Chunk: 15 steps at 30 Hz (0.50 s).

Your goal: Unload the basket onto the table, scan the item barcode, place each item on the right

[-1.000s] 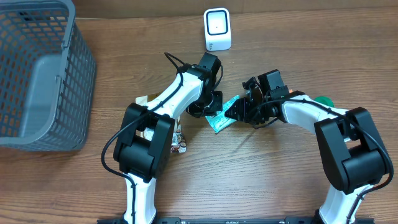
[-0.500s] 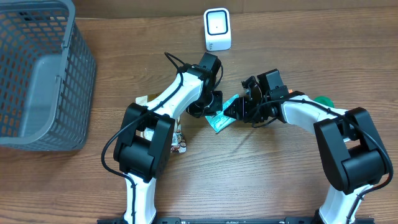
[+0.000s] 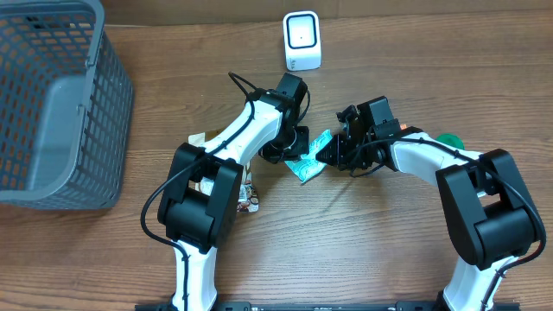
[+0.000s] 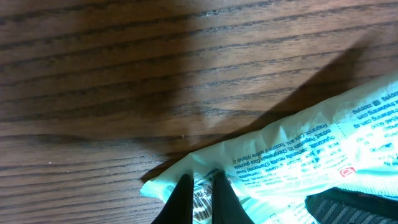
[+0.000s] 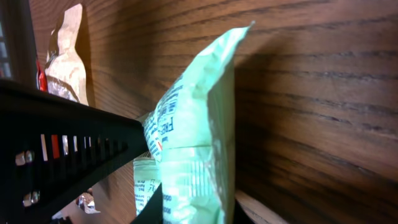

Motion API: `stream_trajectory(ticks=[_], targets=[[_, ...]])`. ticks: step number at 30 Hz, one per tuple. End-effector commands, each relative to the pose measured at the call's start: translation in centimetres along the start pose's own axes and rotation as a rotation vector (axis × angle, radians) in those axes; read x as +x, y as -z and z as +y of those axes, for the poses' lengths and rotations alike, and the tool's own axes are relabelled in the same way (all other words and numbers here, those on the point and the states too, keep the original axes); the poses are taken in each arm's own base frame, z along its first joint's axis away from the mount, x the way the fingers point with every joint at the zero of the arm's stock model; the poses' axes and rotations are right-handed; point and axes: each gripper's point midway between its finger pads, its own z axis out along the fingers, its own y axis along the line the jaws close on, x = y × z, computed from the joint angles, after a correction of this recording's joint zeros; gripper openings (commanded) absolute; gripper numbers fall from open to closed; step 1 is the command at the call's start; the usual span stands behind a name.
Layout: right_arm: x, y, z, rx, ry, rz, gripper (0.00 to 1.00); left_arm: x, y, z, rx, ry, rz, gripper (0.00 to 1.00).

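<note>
Mint packet pinched between both grippers, robot-side of the scanner.
Mint packet (image 3: 309,161) hangs low over the table (image 3: 389,259), on the robot's side of the white scanner (image 3: 301,41) and apart from it. It's a thin film pouch: looks light, soft, crinkly, likely slippery, and would flop if held by one corner. Left gripper (image 4: 198,186) fingers are narrow, clamped on a sealed edge beside striped print, maybe the barcode but too blurred to say. Right gripper (image 5: 193,208) fingers are narrow with the packet's other end between them; looks held. Best hold: flat seam edges, film taut, code uncovered. Grey basket (image 3: 52,104) sits well left of the scanner.
</note>
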Motion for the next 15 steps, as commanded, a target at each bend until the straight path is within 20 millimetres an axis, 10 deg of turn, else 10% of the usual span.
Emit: stream_trajectory(ticks=[1, 15], targets=[[0.7, -0.3, -0.3, 0.014, 0.026, 0.02, 0.1, 0.0, -2.4, 2.6, -0.098, 0.001, 0.028, 0.04], [0.7, 0.4, 0.7, -0.005, 0.108, 0.018, 0.09, -4.0, 4.6, 4.3, -0.034, 0.08, -0.089, 0.04]])
